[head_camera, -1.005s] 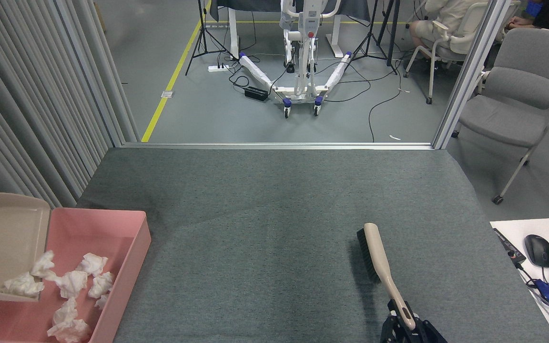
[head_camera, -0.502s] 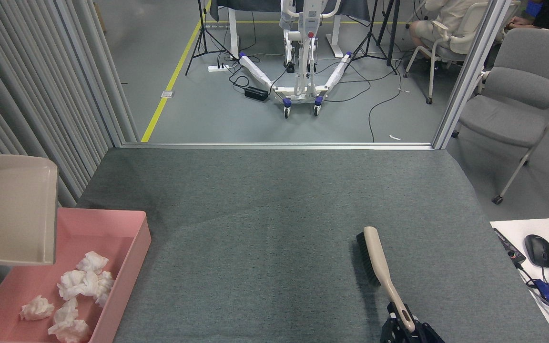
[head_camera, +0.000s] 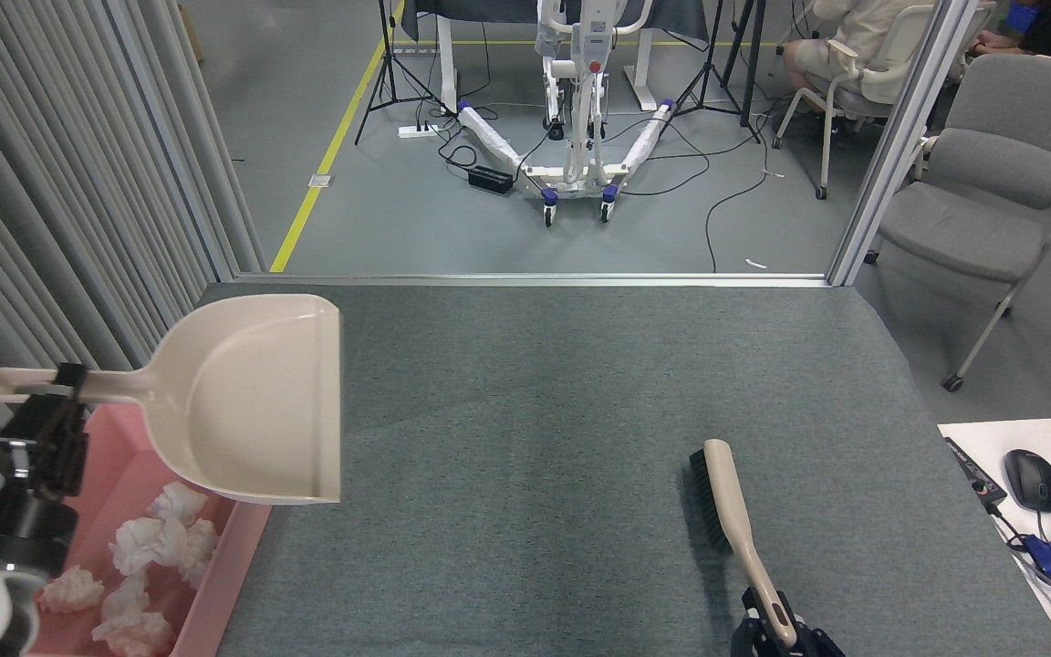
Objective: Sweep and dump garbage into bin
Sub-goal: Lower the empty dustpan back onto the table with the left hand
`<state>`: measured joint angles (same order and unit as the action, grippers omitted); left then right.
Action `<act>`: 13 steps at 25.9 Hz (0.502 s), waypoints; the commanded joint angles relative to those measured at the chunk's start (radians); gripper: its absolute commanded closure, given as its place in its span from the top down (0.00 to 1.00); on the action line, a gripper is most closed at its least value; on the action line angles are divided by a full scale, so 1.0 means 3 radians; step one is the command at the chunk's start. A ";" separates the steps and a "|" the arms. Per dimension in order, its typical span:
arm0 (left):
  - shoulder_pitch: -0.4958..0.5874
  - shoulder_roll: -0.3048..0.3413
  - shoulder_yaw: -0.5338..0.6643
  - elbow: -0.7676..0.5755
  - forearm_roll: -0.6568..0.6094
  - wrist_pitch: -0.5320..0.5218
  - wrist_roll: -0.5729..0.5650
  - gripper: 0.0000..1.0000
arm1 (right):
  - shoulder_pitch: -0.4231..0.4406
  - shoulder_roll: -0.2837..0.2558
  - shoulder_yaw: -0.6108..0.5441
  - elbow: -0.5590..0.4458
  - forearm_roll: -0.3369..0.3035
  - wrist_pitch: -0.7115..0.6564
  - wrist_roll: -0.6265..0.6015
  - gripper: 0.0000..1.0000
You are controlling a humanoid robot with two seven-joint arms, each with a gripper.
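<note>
Several white tissue wads, the garbage (head_camera: 144, 544), lie inside the pink bin (head_camera: 234, 584) at the lower left. Above the bin's far end hangs an empty beige dustpan (head_camera: 252, 401), its mouth facing right. My left gripper (head_camera: 62, 388) is shut on the dustpan's handle. At the bottom right, my right gripper (head_camera: 776, 630) is shut on the beige handle of a black-bristled brush (head_camera: 726, 511), whose head rests on the grey carpet. No wads lie on the carpet.
A grey carpet (head_camera: 525, 438) covers the work surface. Ribbed grey panels stand along the left. A white desk corner (head_camera: 1036, 511) with a mouse and cables is at the right. A grey chair (head_camera: 991, 182) and a wheeled stand (head_camera: 571, 119) stand beyond the far edge.
The dustpan tipped its wads into the bin, then rose and swung right over the carpet's left edge, bringing my left arm into view. The brush slid slightly toward me.
</note>
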<state>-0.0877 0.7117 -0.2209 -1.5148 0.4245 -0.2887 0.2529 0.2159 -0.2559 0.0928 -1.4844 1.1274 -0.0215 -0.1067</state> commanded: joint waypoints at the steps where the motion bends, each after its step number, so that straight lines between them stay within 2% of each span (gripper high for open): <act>1: -0.0203 -0.0511 -0.0368 0.0074 -0.0316 0.0113 0.0052 0.03 | 0.0017 -0.0032 -0.0002 -0.0017 0.0000 0.0000 -0.0099 0.53; 4: -0.0214 -0.0900 -0.0486 0.0151 -0.0469 0.0144 0.0123 0.03 | 0.0022 -0.0037 -0.0002 -0.0032 -0.0005 0.0005 -0.0196 0.66; 7: -0.0203 -0.1222 -0.0486 0.0304 -0.0980 0.0231 0.0098 0.02 | 0.0063 -0.0042 -0.0002 -0.0078 -0.0005 0.0005 -0.0288 0.70; 13: -0.0188 -0.1473 -0.0491 0.0503 -0.1405 0.0257 0.0098 0.02 | 0.0088 -0.0037 -0.0008 -0.0165 -0.0005 0.0000 -0.0350 0.70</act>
<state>-0.1475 0.3100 -0.3662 -1.3891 0.0658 -0.2147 0.2821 0.2380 -0.2670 0.0917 -1.5202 1.1260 -0.0208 -0.2044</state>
